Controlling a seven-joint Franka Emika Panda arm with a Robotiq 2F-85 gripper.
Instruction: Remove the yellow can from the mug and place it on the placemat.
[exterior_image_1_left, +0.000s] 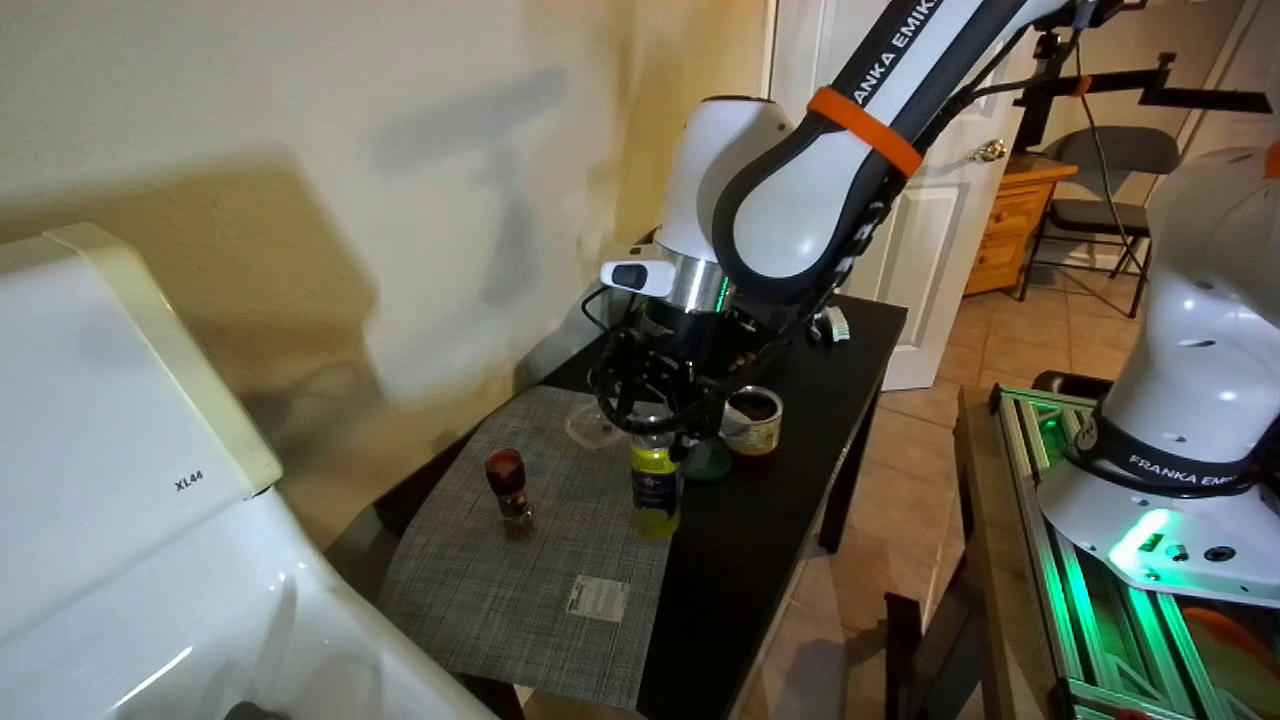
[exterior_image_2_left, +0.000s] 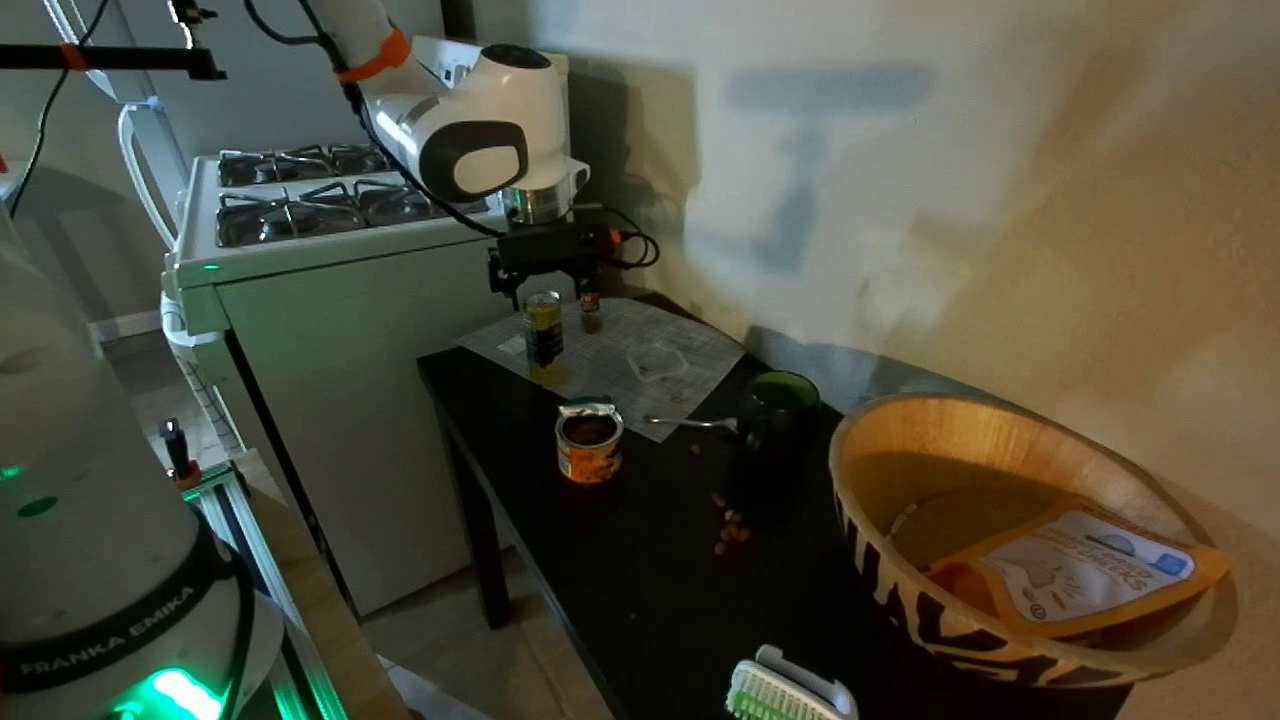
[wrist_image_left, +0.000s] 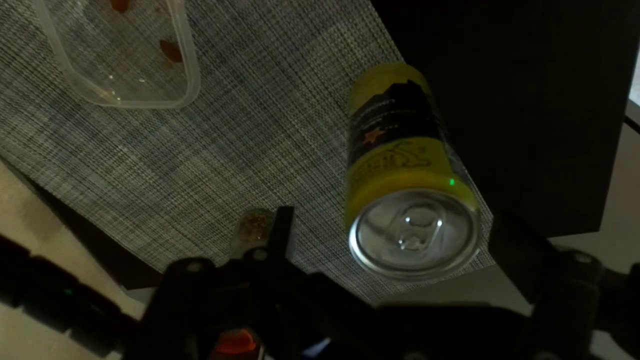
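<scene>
Wrist view: The gripper (wrist_image_left: 392, 232) straddled the top of the can (wrist_image_left: 402, 165), jaws wide apart and holding nothing, with a gap showing at one side. The can stood upright on the mat (wrist_image_left: 280, 135), close to its edge, a clear container (wrist_image_left: 145, 103) lying farther off. In an exterior view, past the basket (exterior_image_2_left: 955, 440), the mug (exterior_image_2_left: 782, 415) sat on the black table (exterior_image_2_left: 660, 570), well apart from the can.

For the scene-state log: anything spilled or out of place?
Yes: small nut-like bits lie scattered on the black tabletop near the dark mug, loose rather than in any container, so they look spilled.
</scene>
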